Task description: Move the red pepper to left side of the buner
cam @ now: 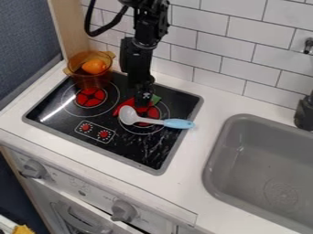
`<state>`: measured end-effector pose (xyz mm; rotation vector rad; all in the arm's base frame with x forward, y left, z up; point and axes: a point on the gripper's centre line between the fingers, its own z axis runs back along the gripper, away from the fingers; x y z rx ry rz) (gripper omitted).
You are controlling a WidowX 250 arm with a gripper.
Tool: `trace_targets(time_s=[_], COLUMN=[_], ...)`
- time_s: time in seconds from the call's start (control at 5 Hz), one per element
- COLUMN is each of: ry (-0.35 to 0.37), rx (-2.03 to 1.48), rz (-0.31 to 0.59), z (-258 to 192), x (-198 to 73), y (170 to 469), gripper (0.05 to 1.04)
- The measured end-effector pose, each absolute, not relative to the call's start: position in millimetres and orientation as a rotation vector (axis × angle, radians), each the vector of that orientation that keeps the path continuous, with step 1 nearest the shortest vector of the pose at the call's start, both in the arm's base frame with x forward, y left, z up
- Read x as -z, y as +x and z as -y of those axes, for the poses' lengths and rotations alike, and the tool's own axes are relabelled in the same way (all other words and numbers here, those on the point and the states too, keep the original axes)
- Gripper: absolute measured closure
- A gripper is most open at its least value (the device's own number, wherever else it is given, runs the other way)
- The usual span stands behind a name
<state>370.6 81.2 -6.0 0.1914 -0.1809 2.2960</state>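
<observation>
White tiled wall (245, 45) at the rear; below it, white counter (211, 99), grey sink (229, 151) to the right, and black stovetop (131, 148). Item: one red pepper (129, 102), toy by its look, lying on the stovetop over the upper left part of the right-hand burner (148, 112), partly hidden by the gripper (144, 100). Handling: probably light, being a toy; likely a firm, smooth shell, hardly fragile, apt to roll or slip if pinched near an end. Recommended hold: the middle of the body, across its narrow width, clear of the spoon (126, 115) whose bowl lies close against the red part in the view; contact between them cannot be judged. Orientation: green end (156, 99) toward the upper right, red end toward the lower left; long axis slanting between those two, laid flat as far as can be seen. End effector: black, pointing down at the pepper's middle; whether it is spread, pressed together or pinching the pepper cannot be told.
</observation>
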Motion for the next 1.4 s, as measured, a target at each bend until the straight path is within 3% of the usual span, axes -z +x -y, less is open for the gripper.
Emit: trace_targets(time_s=[0.4,0.6,0.8,1.2,1.4], ry=[0.214,0.196,0.191,0.168,0.090], rx=[-2.327,-2.334,-2.338,-2.324,-2.282], rz=[0.188,0.197,0.200,0.200,0.206], z=[-84.6,-85.0,-85.5,-86.4,-92.0], x=[19.2,22.2,22.0,18.6,-1.1], y=[374.0,373.9,373.3,371.8,371.6], gripper=[0.133,0.413,0.599,0.599,0.599])
